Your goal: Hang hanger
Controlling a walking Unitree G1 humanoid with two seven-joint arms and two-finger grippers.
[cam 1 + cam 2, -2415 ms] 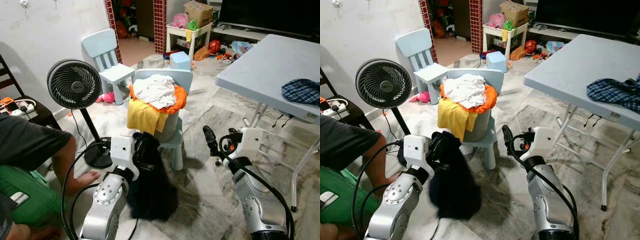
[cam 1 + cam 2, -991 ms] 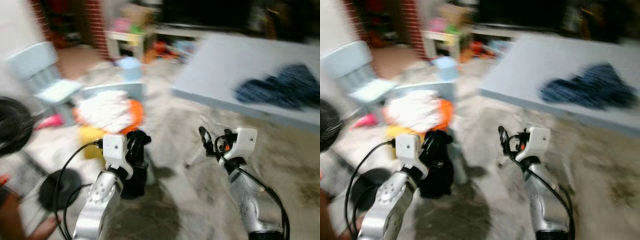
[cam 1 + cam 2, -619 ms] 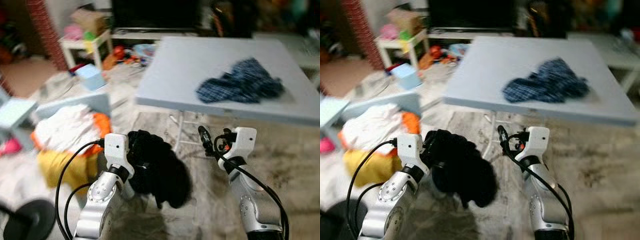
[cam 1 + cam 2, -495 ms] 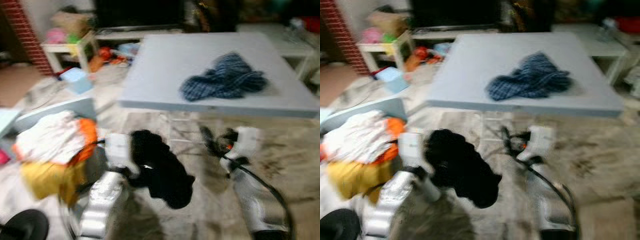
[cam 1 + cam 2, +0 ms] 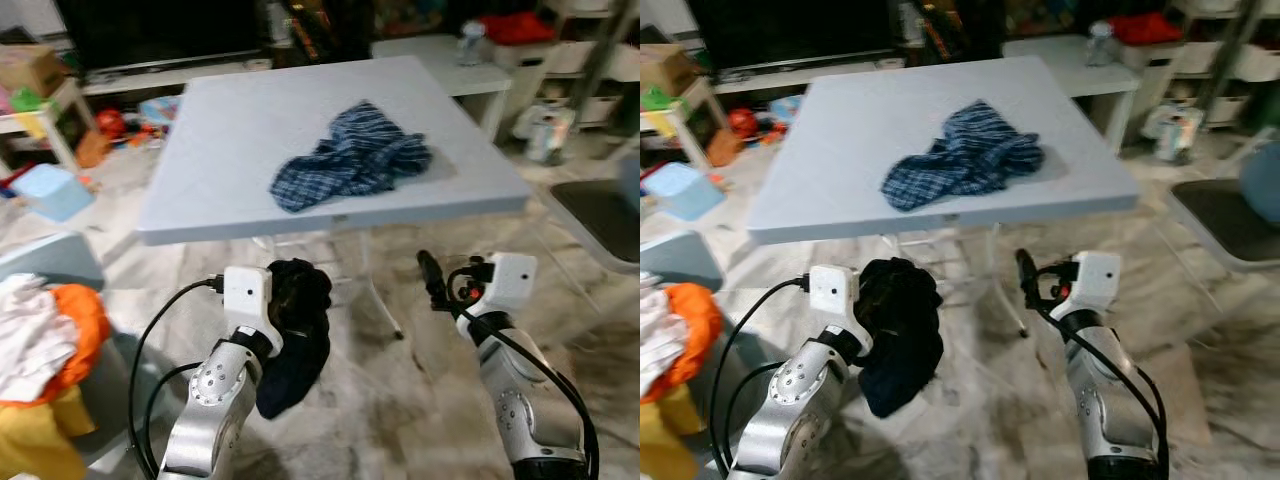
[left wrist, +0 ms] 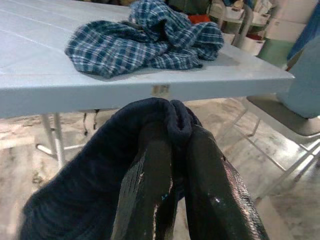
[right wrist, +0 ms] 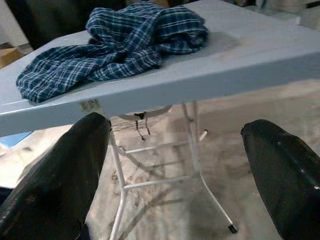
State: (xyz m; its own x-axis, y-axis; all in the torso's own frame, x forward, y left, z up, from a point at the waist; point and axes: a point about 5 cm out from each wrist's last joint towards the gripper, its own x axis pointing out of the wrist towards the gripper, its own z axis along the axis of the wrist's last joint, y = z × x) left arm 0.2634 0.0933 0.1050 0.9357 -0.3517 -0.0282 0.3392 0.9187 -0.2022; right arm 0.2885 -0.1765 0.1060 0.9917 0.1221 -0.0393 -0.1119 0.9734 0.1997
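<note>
Hanger was nowhere to be made out; the left hand (image 5: 292, 300) pinched a dark garment (image 5: 295, 345) that drooped just short of the desk (image 5: 240, 150), where a plaid shirt (image 5: 350, 155) lay. The right hand (image 7: 180, 165) was spread and held nothing. Hanging seemed hardly begun.

The table (image 5: 230, 150) has a smooth matt top that looks like plastic, on thin white metal legs. The plaid garment (image 5: 350, 155) is soft woven cloth (crumpled), the dark garment (image 6: 100, 165) is thick matt cloth, and the floor (image 5: 390, 390) looks like glossy marble
</note>
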